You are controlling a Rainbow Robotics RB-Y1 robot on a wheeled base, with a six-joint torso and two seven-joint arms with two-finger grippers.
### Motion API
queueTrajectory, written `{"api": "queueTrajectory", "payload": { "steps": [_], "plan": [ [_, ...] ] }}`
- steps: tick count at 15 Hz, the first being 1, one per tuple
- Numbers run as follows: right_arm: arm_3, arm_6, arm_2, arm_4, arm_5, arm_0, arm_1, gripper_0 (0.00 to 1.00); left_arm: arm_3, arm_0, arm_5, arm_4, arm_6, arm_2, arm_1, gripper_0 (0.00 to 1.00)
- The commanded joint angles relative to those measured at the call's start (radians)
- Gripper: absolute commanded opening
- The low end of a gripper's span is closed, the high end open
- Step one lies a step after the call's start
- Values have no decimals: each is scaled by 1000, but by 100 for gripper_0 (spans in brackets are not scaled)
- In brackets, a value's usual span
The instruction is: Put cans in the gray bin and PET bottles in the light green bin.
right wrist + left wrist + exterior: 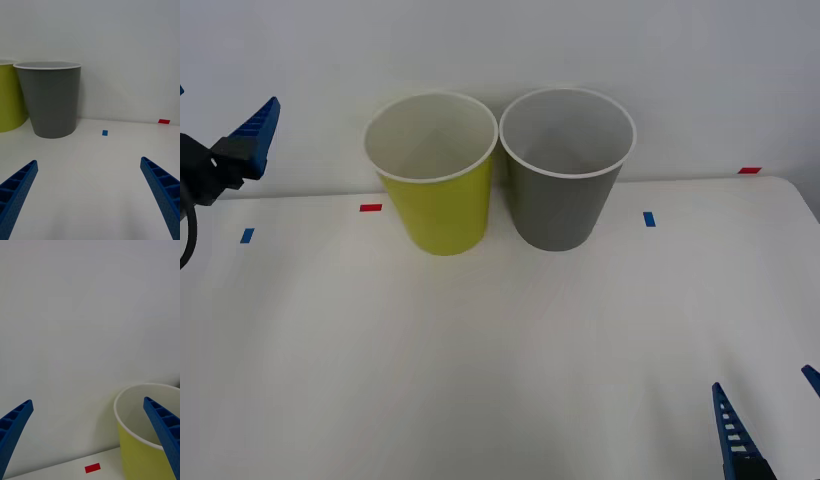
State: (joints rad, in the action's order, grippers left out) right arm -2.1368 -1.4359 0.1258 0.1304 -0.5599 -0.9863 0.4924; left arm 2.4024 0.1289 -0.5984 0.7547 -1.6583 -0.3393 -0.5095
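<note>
The light green bin (438, 205) and the gray bin (560, 195) stand side by side, touching, at the back of the white table (500, 350) against the wall. My left gripper (255, 130) is raised at the far left, higher than the bins' rims; its open fingers (159, 423) hold nothing, and the light green bin (146, 450) is just beyond them. My right gripper (765, 385) is low at the table's front right corner and open. Its fingers (17, 187) point toward the wall. Cans and PET bottles are out of view.
Small blue tape marks (649, 218) and red tape marks (370, 208) lie on the table near the bins. A plain white wall stands right behind them. The table's right edge (805, 205) runs close to my right arm.
</note>
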Motion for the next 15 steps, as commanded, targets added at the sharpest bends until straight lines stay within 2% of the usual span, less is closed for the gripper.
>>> {"api": "queueTrajectory", "payload": {
  "steps": [1, 5, 8, 10, 12, 15],
  "plan": [
    [0, 0, 0, 0, 0, 0, 0, 95, 4, 150, 186, -15, -5, 20, -9, 100],
    [0, 0, 0, 0, 0, 0, 0, 95, 67, 456, 512, -32, -15, 109, -9, 100],
    [0, 0, 0, 0, 0, 0, 0, 95, 81, 601, 652, -43, -26, 172, -9, 100],
    [0, 0, 0, 0, 0, 0, 0, 95, 80, 644, 669, -49, -31, 192, -7, 100],
    [0, 0, 0, 0, 0, 0, 0, 95, 80, 670, 667, -60, -40, 224, 46, 100],
    [0, 0, 0, 0, 0, 0, 0, 95, 80, 724, 690, -161, -83, 272, 124, 100]
  ]
}}
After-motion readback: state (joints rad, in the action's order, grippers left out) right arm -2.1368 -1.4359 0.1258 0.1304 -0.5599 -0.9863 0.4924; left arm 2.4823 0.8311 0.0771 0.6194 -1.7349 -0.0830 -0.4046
